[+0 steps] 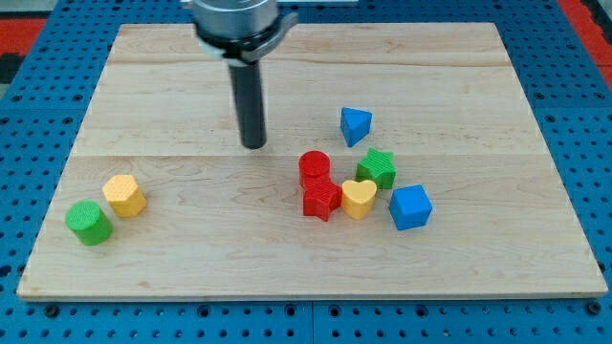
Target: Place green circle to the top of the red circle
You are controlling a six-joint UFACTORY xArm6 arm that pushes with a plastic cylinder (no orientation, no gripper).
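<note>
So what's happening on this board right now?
A rod-ended arm is pushing blocks on a wooden board. My tip rests on bare wood, touching nothing, up and left of the red circle. The green circle sits far off at the view's bottom left, beside a yellow block, so the move has not started.

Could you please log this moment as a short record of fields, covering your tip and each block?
tip: on the board, up-left of the red circle
red circle: centre cluster
green circle: far left, touching yellow hexagon
cluster: red star, yellow heart, green star, blue cube
blue triangle: apart, above cluster
</note>
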